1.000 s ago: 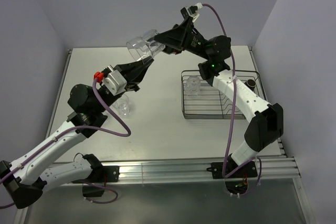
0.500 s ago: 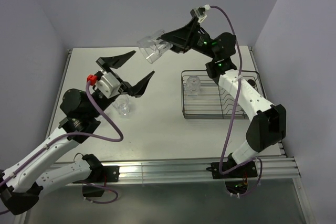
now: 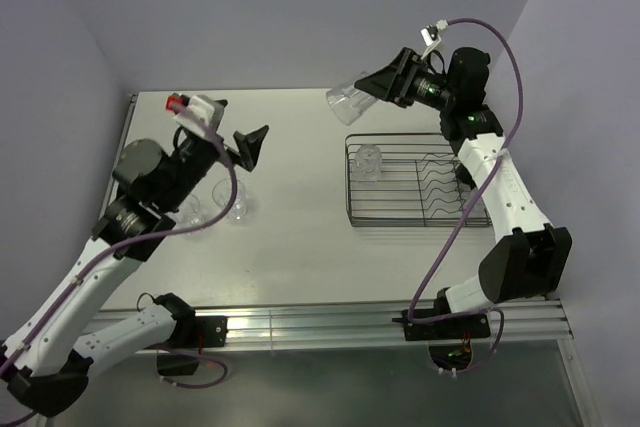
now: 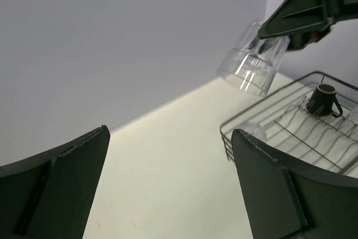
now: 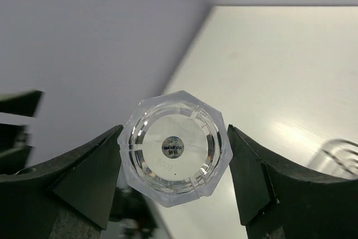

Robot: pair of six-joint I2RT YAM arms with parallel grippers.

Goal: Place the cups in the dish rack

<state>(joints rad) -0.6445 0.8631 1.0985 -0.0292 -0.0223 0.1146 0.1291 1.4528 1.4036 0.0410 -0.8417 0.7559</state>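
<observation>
My right end effector (image 3: 372,85) is pinching a tumbler (image 3: 347,103) by its base, one finger pressing on each side, and holding it in the air. The tumbler is tilting, its mouth pointing away from my wrist and down toward the left, its octagonal base facing the right wrist camera. From above it is hanging just beyond the far left corner of the rack (image 3: 400,220), touching neither rack nor table (image 3: 300,247).

My left end effector (image 4: 169,137) is hovering over the left part of the table with its fingers spread wide and nothing between them, pointing toward the rack.

The rack is sitting on the right side of the table. A second tumbler (image 3: 367,162) is standing in its far left corner. A dark mug (image 4: 323,99) is sitting in the rack farther right, mouth down. Two more tumblers (image 3: 238,202) (image 3: 190,210) are standing side by side on the table beneath my left arm, well apart from the rack.
</observation>
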